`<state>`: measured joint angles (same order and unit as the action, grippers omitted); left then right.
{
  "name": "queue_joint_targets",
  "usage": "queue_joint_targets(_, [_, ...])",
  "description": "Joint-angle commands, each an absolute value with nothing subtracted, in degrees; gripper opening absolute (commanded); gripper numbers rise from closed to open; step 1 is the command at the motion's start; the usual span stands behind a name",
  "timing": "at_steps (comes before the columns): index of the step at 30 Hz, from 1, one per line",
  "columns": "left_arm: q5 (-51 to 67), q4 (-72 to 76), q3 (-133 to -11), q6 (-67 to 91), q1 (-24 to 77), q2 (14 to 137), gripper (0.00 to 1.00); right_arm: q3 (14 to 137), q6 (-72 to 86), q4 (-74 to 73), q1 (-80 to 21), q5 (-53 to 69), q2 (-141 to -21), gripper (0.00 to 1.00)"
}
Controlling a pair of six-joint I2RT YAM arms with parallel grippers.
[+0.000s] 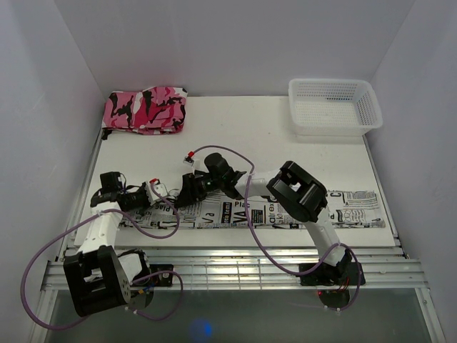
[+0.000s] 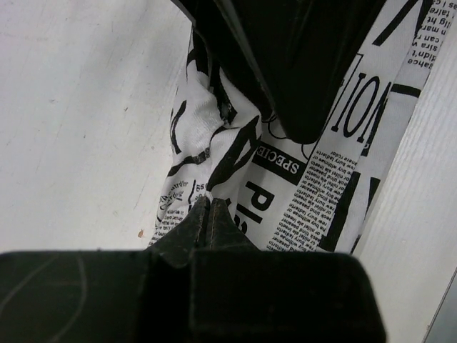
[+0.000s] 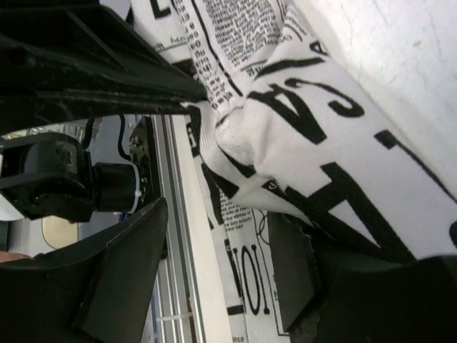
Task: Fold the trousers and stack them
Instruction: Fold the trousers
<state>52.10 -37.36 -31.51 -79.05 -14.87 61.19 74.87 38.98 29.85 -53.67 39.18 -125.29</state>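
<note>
The trousers, white with black newspaper print, lie stretched along the table's near edge. My left gripper is at their left end. In the left wrist view it is shut, with a bunched fold of the trousers pinched at its tips. My right gripper is just right of it, over the same end. In the right wrist view it is open. The trousers drape over one of its fingers, and the other finger is over the trousers too.
A pink, black and white camouflage garment lies folded at the back left. A white mesh basket stands at the back right. White walls close in both sides. A metal rail runs along the near edge.
</note>
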Motion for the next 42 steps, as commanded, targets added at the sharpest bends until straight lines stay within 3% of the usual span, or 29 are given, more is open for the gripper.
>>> queue_joint_targets(1, [55.1, -38.7, -31.9, -79.3, -14.8, 59.7, 0.0, 78.2, 41.0, 34.9, -53.3, 37.1, -125.9, 0.64])
queue_joint_targets(5, [54.8, -39.0, -31.7, -79.4, -14.8, 59.9, 0.0, 77.9, 42.3, 35.2, -53.2, 37.6, -124.0, 0.57])
queue_joint_targets(42, [55.1, -39.3, -33.7, -77.8, -14.8, 62.6, 0.0, 77.7, 44.3, 33.9, -51.7, 34.6, -122.6, 0.54])
